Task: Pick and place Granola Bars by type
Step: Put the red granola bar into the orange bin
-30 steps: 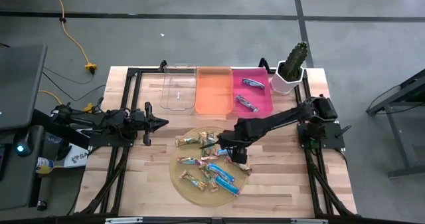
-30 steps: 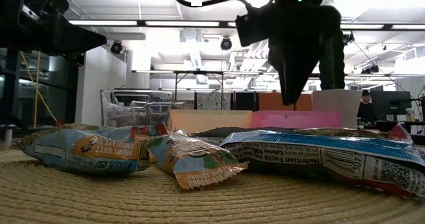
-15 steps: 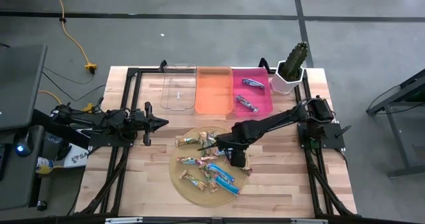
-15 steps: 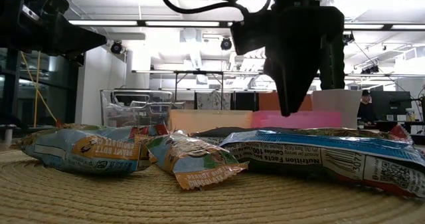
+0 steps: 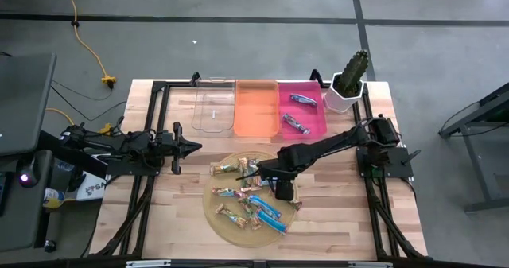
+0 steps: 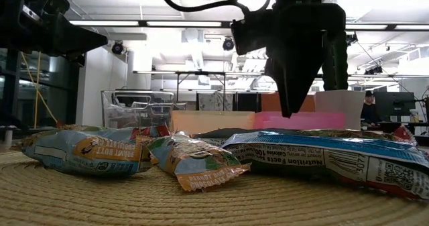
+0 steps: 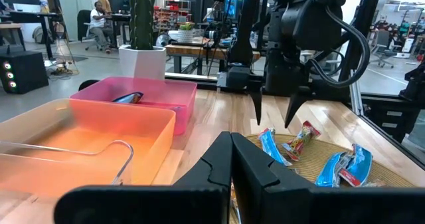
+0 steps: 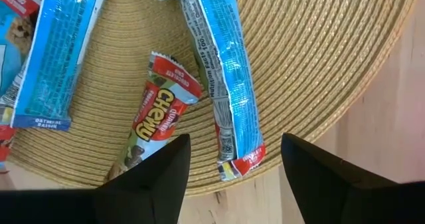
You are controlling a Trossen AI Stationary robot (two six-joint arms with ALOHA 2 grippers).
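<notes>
The right gripper, fingers apart and empty, hovers over granola bars on the woven mat at lower centre (two more lie in the pink bin). The left gripper, fingers together, waits at the left.

The surface is pale wood planking with a smooth, low-sheen finish, framed by dark matt metal rails. The round mat is coarse woven straw, ribbed and dull. On it the Granola Bars wear crinkled glossy foil wrappers that catch the light along their creases. The clear bin is shiny transparent plastic; the orange bin and pink bin are smooth, translucent plastic with a soft gloss. The right end effector has dark matt fingers, likely plastic. The cactus pot looks smooth, white and matt.
</notes>
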